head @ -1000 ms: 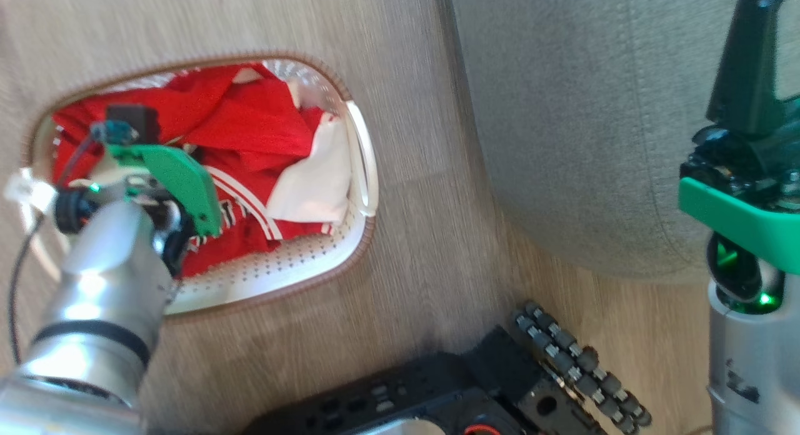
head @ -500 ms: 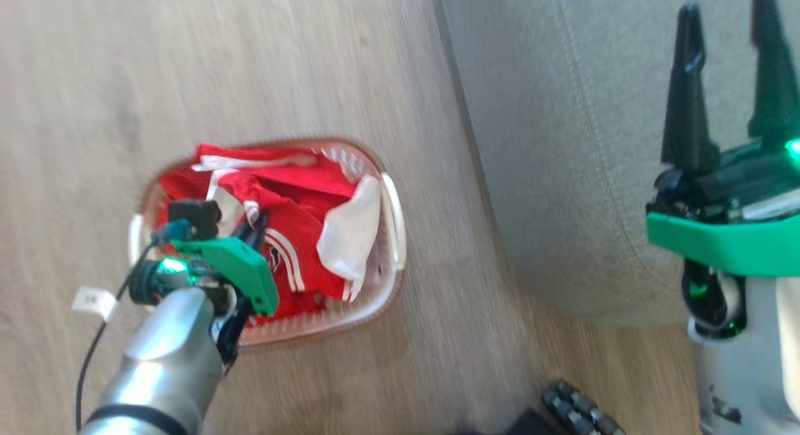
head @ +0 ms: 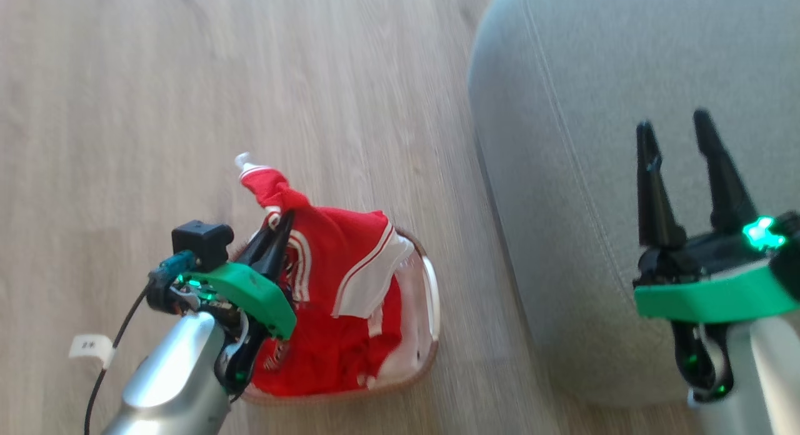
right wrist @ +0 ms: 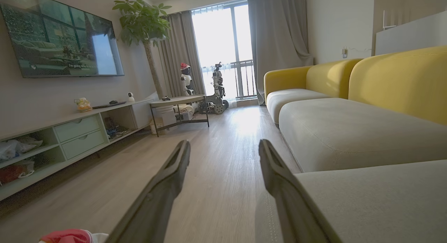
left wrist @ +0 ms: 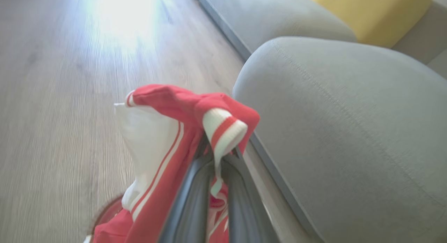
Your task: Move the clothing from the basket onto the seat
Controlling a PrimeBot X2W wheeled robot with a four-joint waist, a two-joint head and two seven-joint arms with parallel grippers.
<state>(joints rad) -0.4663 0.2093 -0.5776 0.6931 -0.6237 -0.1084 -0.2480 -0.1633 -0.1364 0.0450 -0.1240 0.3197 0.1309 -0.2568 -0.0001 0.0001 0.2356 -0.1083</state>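
Hanging from the left gripper, whose two dark fingers are clenched on a bunched fold of red cloth with white-striped trim, the clothing drapes downward, its lower part lying in the basket on the wood floor. Its long axis runs from the pinch at the top down into the basket, close to upright. How much of the pile is caught in the pinch, and whether it is one garment or two, I cannot tell.

The relation that matters is sideways: the seat lies to the right of the held cloth, with a narrow strip of bare floor between its rounded edge and the basket's right rim. In the left wrist view the seat's rounded corner bulges just to the right of the pinched fold. The left arm has the load and is the nearer to it; the right gripper hovers over the seat's near part with jaws wide apart and nothing between them.

Judging from this, the next move is a further lift, then a carry to the right, high enough for the trailing hem to clear the basket rim and the seat's side before letting go
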